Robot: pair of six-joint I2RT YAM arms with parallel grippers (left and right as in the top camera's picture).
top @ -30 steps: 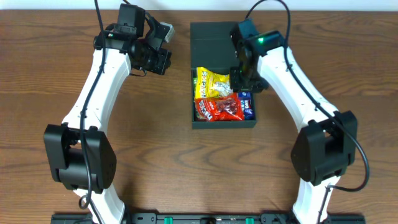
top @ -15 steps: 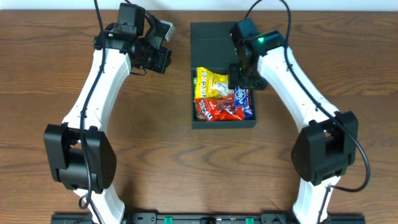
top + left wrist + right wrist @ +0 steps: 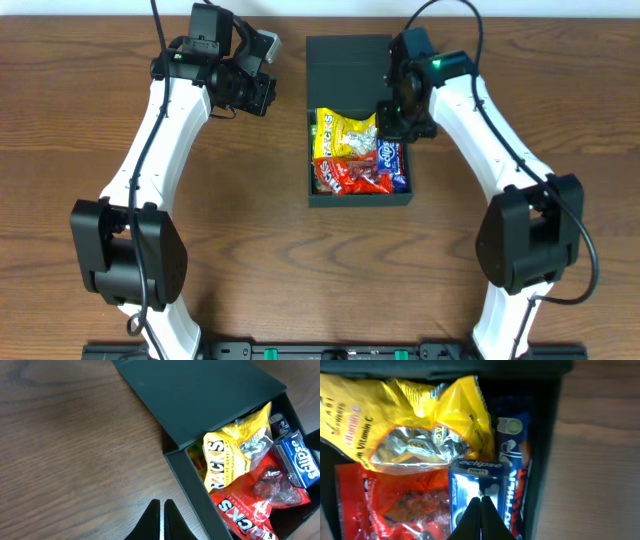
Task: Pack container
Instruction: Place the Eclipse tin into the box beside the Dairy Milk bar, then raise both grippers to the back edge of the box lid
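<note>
The container (image 3: 360, 200) is a dark teal square box at the table's middle, with its flap lid (image 3: 345, 65) open at the back. Inside lie a yellow packet (image 3: 345, 135), a red packet (image 3: 350, 178) and a blue Eclipse pack (image 3: 392, 155). My right gripper (image 3: 402, 125) is shut and empty over the box's back right part; in the right wrist view its tips (image 3: 481, 499) hang above the Eclipse pack (image 3: 472, 477). My left gripper (image 3: 258, 98) is shut and empty over bare table left of the lid; its tips (image 3: 162, 504) are beside the box wall (image 3: 192, 485).
A second dark blue packet (image 3: 515, 460) lies against the box's right wall (image 3: 542, 460). The yellow packet (image 3: 235, 460) and the red packet (image 3: 250, 505) fill the box's left side. Brown wooden table (image 3: 230, 220) surrounds the box.
My right gripper has drawn back toward the box's back right and has uncovered the Eclipse pack, which now lies in the box. The left arm has not moved.
</note>
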